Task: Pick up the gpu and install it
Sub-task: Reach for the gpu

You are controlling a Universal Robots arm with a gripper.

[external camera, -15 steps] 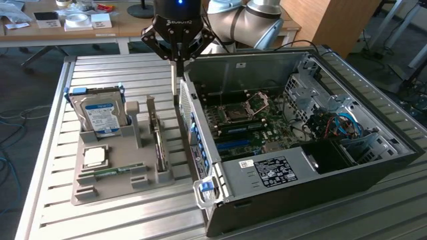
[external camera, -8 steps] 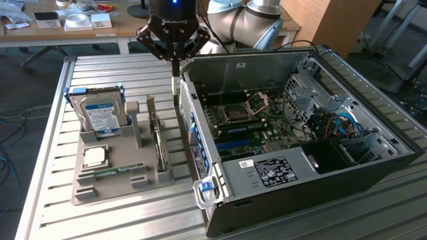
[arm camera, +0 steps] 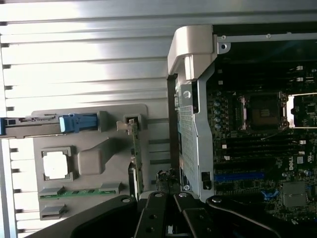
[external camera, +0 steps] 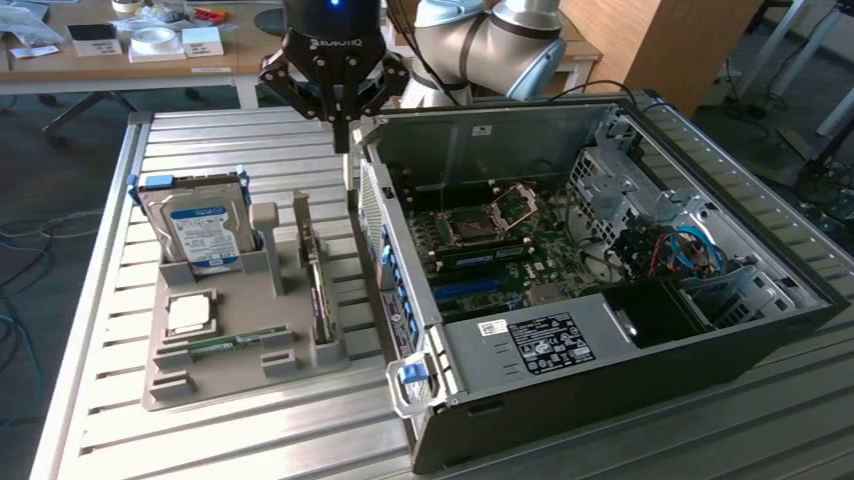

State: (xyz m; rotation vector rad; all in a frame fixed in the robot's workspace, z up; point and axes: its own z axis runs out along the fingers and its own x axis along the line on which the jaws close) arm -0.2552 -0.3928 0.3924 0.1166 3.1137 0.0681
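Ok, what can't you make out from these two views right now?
- Graphics card: edge-on in both views, so its fan face is hidden.
- Hard drive label: exterior view, print too small to read.
- Motherboard slots: exterior view, partly hidden behind the case wall.

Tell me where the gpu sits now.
In the exterior view, the gpu stands on edge in the grey tray, between the hard drive and the computer case.
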